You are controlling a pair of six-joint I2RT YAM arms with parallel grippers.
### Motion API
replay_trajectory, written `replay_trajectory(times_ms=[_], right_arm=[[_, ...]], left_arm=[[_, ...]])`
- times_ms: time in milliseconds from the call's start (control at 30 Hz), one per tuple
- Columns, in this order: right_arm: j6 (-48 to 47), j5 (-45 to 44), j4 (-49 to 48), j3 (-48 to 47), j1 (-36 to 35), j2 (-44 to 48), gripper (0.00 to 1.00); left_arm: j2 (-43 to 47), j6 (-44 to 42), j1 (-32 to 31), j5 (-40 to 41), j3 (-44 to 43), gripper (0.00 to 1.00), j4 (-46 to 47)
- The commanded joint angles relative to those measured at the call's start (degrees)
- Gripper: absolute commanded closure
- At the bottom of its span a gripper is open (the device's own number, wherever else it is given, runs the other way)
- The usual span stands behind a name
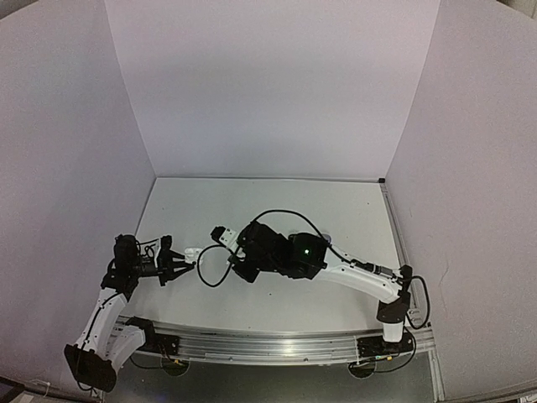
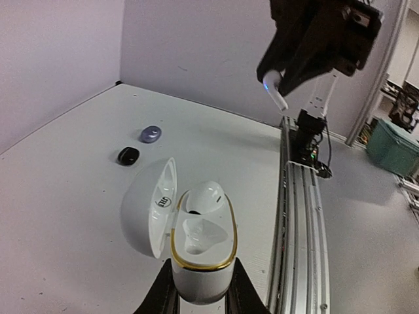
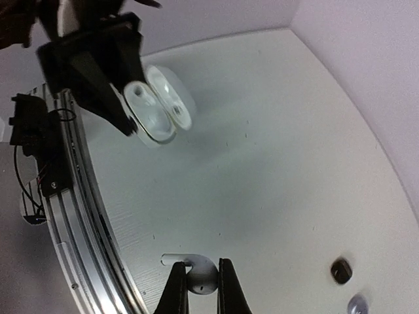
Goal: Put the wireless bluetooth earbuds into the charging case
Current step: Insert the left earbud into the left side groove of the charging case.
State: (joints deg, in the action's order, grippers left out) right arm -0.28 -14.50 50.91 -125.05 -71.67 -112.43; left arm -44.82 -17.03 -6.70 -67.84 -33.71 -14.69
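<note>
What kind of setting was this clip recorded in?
Most likely a lab data-collection booth: plain white panels wall in a white table on three sides, the left arm and right arm are bolted to an aluminium rail, and a green crate sits beyond it.

We are recording the left gripper [image 2: 201, 289] at the bottom of the frame, its two fingers clamping the base of the white charging case [image 2: 196, 278] from either side. The case is standing open, its gold-rimmed body facing up and its lid [image 2: 152, 208] swinging out to the left. A seated earbud [image 2: 204, 195] is occupying the cavity farther from the fingers; the nearer cavity is showing bare. Above, the right gripper [image 2: 283, 70] is hanging over the railed edge of the tabletop, pinching a held earbud [image 2: 274, 89] that is glowing blue. A black pebble-shaped object [image 2: 128, 156] and a grey pebble-shaped object [image 2: 150, 134] are lying close together, toward the far corner. The aluminium rail [image 2: 296, 216] is running along the edge at right.
</note>
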Motion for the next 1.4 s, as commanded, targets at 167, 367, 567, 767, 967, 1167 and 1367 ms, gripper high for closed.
replay_trajectory(times_ms=[167,367,567,767,967,1167,1367], right_arm=[[-36.8,12.0,-16.0,-4.7,-0.3,-0.6,1.00],[-42.9,16.4,-32.1,2.2,-0.6,0.8,1.00],[-48.4,18.1,-41.9,7.5,-2.2,1.1,1.00],[-51.6,19.8,-45.8,8.6,-3.1,1.7,1.00],[-57.9,16.5,-45.7,10.5,-3.8,1.0,1.00],[-60.7,15.1,-45.8,10.3,-3.9,-0.7,1.00],[-63.2,11.7,-45.8,11.0,-4.0,-1.4,1.00]], left_arm=[[-6.5,-33.0,-0.5,-16.4,-15.1,1.00,-35.2],[-7.4,-39.7,-2.4,-15.0,-18.6,1.00,-40.1],[-7.6,-45.3,-2.5,-13.0,-20.5,1.00,-40.7],[-8.7,-45.1,-2.5,-12.2,-20.9,1.00,-39.7],[-9.0,-43.4,-2.6,-12.0,-20.9,1.00,-37.9],[-9.0,-42.7,-2.5,-12.8,-20.7,1.00,-37.7],[-8.6,-43.0,-2.5,-12.1,-20.5,1.00,-36.9]])
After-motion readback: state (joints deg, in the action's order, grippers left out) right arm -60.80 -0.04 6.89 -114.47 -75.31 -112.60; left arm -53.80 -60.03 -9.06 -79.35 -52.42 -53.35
